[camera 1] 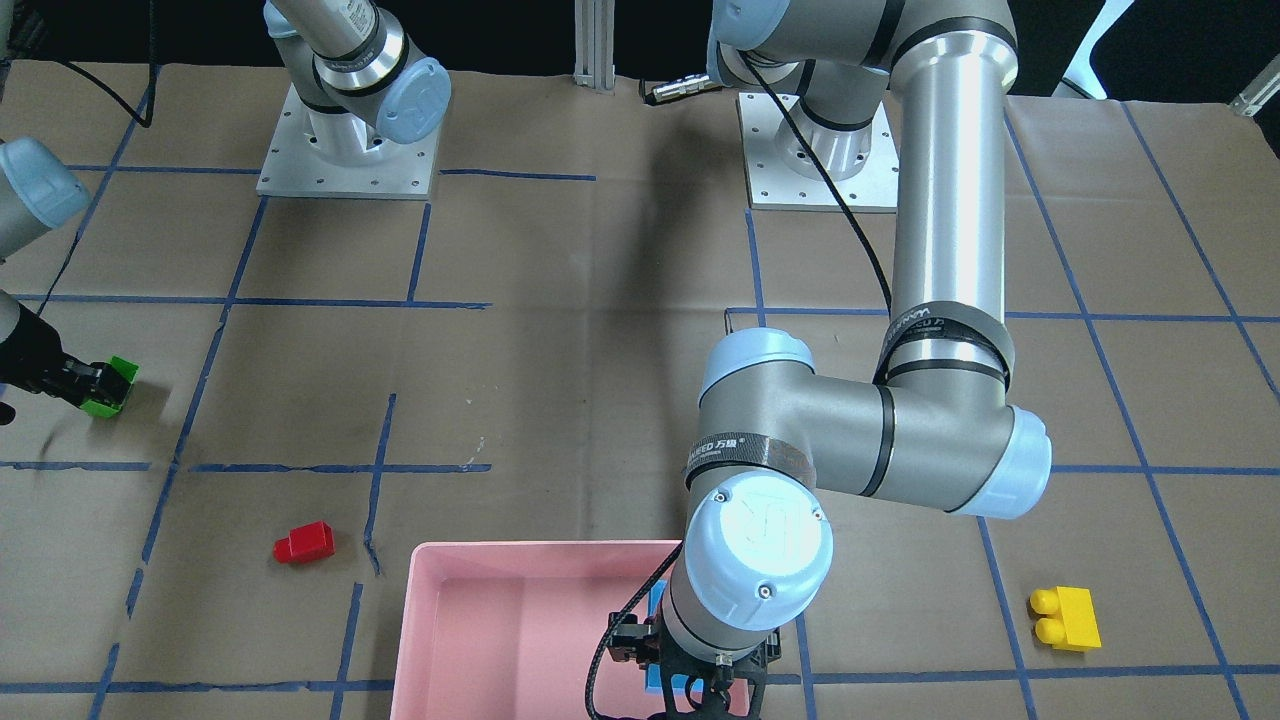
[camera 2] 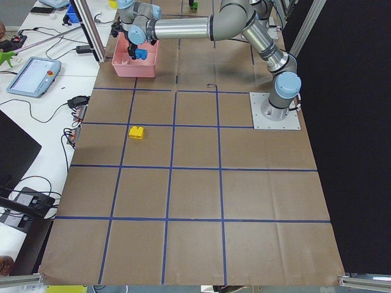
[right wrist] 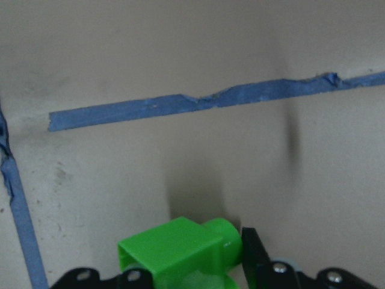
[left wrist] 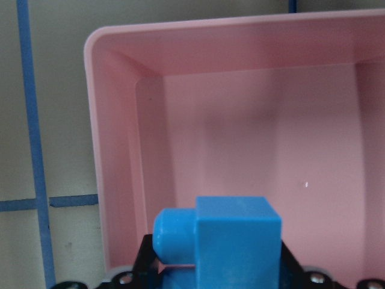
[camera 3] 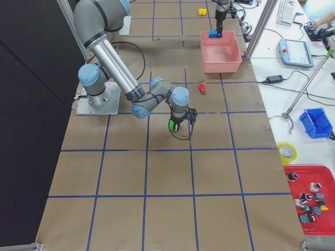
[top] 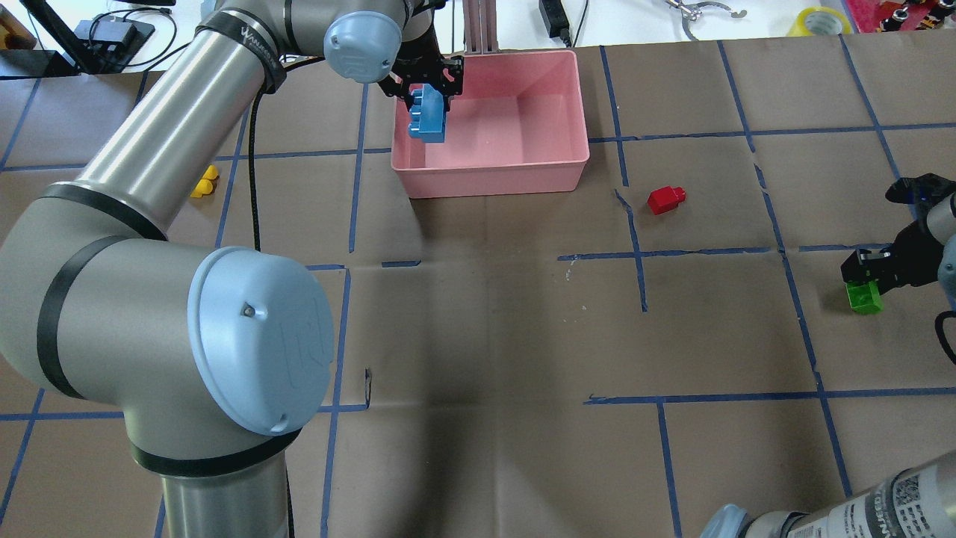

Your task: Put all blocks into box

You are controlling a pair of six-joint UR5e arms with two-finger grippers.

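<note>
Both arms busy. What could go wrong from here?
The blue brick hangs in the left gripper close to the box wall; released there, it may clip the rim. The right gripper is still closing on the green brick, so it might slip. The red brick lies between it and the box.

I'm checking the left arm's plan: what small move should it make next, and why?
Probably open the left gripper. It holds the blue brick over the floor of the pink box, just inside one corner, so releasing should drop the brick inside.
</note>
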